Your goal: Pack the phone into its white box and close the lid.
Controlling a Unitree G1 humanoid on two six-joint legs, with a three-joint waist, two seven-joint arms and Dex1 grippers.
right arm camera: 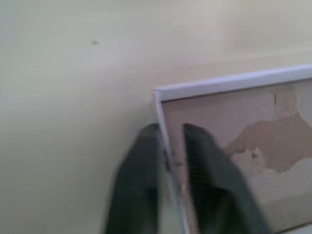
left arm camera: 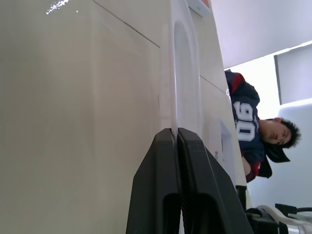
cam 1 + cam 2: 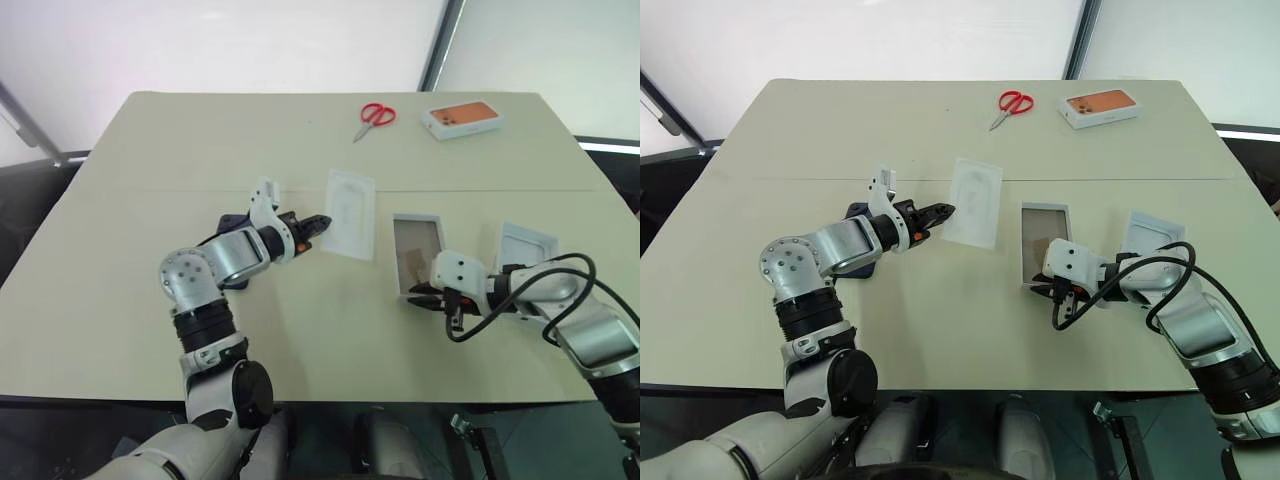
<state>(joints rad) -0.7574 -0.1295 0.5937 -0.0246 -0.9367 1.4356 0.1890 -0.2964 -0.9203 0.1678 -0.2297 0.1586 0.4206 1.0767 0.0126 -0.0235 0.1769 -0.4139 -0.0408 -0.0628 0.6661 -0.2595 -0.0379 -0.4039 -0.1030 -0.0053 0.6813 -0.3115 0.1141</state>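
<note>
The white box (image 3: 416, 250) lies open right of centre, tan floor up. My right gripper (image 3: 426, 298) is at its near left corner, closing on the box wall (image 1: 234, 82), one finger (image 1: 207, 161) inside and one outside. The lid (image 3: 526, 243) lies hollow side up just right of the box, partly behind my right arm. The dark phone (image 3: 855, 211) lies flat under my left forearm, mostly hidden. My left gripper (image 3: 321, 222) points at the thin white moulded insert (image 3: 351, 212) and is shut on its near edge (image 2: 176, 132).
Red scissors (image 3: 375, 117) and a white box with an orange top (image 3: 462, 118) lie at the table's far edge. A person (image 2: 251, 134) stands beyond the table in the left wrist view. Bare tabletop lies in front of the box and at the left.
</note>
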